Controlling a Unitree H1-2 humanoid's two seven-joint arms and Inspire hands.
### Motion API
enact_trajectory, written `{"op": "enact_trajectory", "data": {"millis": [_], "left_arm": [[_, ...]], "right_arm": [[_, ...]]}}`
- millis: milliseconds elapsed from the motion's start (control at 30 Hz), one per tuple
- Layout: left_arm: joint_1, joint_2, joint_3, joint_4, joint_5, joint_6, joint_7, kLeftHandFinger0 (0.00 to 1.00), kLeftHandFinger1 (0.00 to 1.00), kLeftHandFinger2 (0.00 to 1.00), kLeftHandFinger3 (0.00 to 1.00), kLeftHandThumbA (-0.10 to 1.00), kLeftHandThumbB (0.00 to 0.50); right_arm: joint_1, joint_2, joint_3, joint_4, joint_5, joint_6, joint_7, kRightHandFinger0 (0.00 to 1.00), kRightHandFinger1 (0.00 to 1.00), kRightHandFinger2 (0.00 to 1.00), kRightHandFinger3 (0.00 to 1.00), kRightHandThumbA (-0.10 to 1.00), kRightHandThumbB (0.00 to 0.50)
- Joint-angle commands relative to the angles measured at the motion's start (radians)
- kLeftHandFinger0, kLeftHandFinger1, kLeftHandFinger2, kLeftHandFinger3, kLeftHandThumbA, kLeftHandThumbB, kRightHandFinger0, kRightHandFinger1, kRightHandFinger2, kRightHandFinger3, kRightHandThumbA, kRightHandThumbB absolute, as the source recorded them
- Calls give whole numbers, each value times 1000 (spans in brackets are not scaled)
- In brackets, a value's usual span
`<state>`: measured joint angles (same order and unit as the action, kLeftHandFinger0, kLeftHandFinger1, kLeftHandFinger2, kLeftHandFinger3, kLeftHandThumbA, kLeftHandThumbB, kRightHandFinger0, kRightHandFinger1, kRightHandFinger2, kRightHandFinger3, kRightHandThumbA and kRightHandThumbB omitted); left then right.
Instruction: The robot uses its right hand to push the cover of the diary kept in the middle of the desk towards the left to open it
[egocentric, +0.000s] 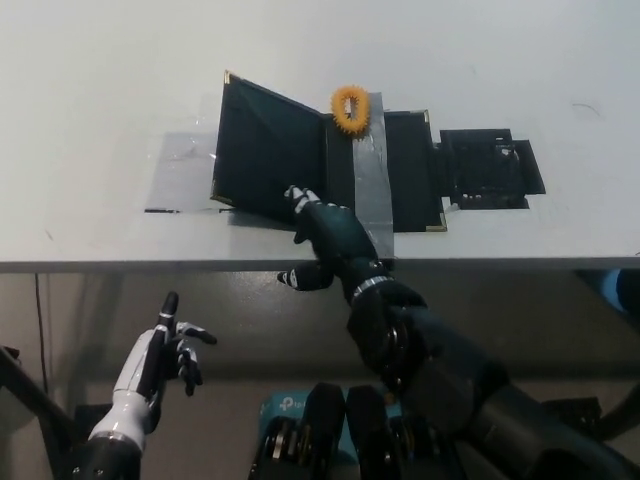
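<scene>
- I saw the diary (330, 165) lying in the middle of the white surface (100, 80), near its front edge, and it was partly open.
- Its cover (268, 150) was black and leaned over to the left of the spine, tilted and not flat; its far left corner stood up above the surface.
- The black right robot hand (322, 235) was at the lower edge of the cover, over the front edge of the surface.
- Its fingers (298, 197) were spread apart and held nothing; one fingertip reached up to the lower right part of the cover. I could not tell for sure if it touched the cover or was only just beside it.
- Another finger of the same robot hand pointed to the left, below the edge of the surface.
- A grey strip of tape (368, 170) ran over the diary to the right of the spine, from the far side to the near side.
- A small orange ring (349, 107) with a rough rim lay at the top of the spine, touching the far end of the tape.
- A black tray-like object (487, 165) lay on the surface just beside the right side of the diary.
- A clear plastic sheet (180, 170) was flat on the surface to the left, and the cover hid part of it.
- The white left robot hand (165, 350) rested low at the left, below the surface and well apart from the diary, with fingers apart and nothing in it.
</scene>
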<state>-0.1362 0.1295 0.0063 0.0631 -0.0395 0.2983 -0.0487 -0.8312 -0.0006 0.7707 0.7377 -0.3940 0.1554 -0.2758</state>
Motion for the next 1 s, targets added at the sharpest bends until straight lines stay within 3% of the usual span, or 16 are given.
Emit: {"op": "enact_trajectory", "data": {"millis": [0, 167, 200, 300, 400, 533, 633, 667, 700, 733, 800, 833, 867, 900, 933, 967], "left_arm": [[-21, 3, 1, -39, 6, 24, -4, 148, 171, 109, 321, 1000, 450], [-28, 10, -7, -40, 17, 26, -7, 139, 170, 106, 321, 1000, 420], [-28, 10, -6, -39, 15, 25, -9, 138, 169, 105, 320, 1000, 443], [-27, 12, 0, -37, 5, 26, -15, 125, 150, 86, 311, 1000, 415], [-20, 11, 10, -23, -8, 9, -19, 124, 144, 80, 303, 1000, 454], [-10, 11, 13, -27, -4, 2, -16, 134, 151, 91, 313, 1000, 409], [-1, 9, 15, -29, -2, -6, -12, 129, 154, 83, 307, 1000, 411], [-1, 10, 13, -31, 2, 0, -11, 130, 159, 86, 310, 1000, 423], [5, 8, 15, -34, 2, 0, -8, 131, 160, 86, 312, 1000, 428], [5, 9, 14, -35, 3, 1, -8, 129, 160, 84, 312, 1000, 429], [11, 10, 17, -38, 1, 0, -8, 127, 160, 82, 313, 1000, 432], [15, 9, 18, -38, -2, -3, -10, 130, 166, 88, 323, 1000, 438], [20, 8, 19, -41, -3, -5, -9, 138, 171, 90, 331, 1000, 427], [26, 9, 21, -45, -6, -9, -12, 134, 174, 99, 342, 1000, 415], [27, 8, 22, -43, -7, -12, -12, 129, 178, 111, 352, 1000, 422], [28, 7, 24, -41, -9, -14, -11, 129, 179, 112, 353, 1000, 422]], "right_arm": [[-83, 18, 8, 37, -105, -18, 52, 1000, 1000, 1000, 1000, 1000, 368], [-126, 16, -12, 56, -135, -33, 69, 1000, 1000, 1000, 1000, 1000, 333], [-131, 14, -16, 50, -134, -27, 79, 1000, 1000, 1000, 1000, 1000, 337], [-139, 14, -43, 45, -134, -18, 100, 1000, 1000, 1000, 1000, 1000, 349], [-136, 16, -48, 50, -152, -22, 105, 1000, 1000, 1000, 1000, 1000, 355], [-125, 0, -55, 18, -164, -7, 136, 1000, 1000, 1000, 1000, 1000, 364], [-121, -13, -69, -5, -170, 0, 159, 1000, 1000, 1000, 1000, 1000, 374], [-112, -23, -99, -42, -141, 15, 184, 425, 584, 779, 1000, 1000, 384], [-104, -27, -129, -72, -116, 24, 201, 36, 72, 279, 1000, 1000, 390], [-95, -33, -159, -105, -98, 32, 213, 45, 147, 369, 1000, 1000, 366], [-85, -27, -217, -145, -58, 61, 246, 1, 38, 209, 1000, 1000, 387], [-79, -31, -251, -184, -34, 89, 287, 578, 750, 783, 1000, 1000, 383], [-74, -24, -298, -211, 14, 116, 311, 580, 673, 699, 1000, 1000, 364], [-66, -19, -391, -269, 114, 159, 357, 871, 921, 957, 1000, 1000, 339], [-64, -19, -428, -299, 144, 184, 383, 1000, 1000, 1000, 1000, 1000, 348], [-65, -17, -443, -308, 148, 194, 397, 1000, 1000, 1000, 1000, 1000, 349]]}}
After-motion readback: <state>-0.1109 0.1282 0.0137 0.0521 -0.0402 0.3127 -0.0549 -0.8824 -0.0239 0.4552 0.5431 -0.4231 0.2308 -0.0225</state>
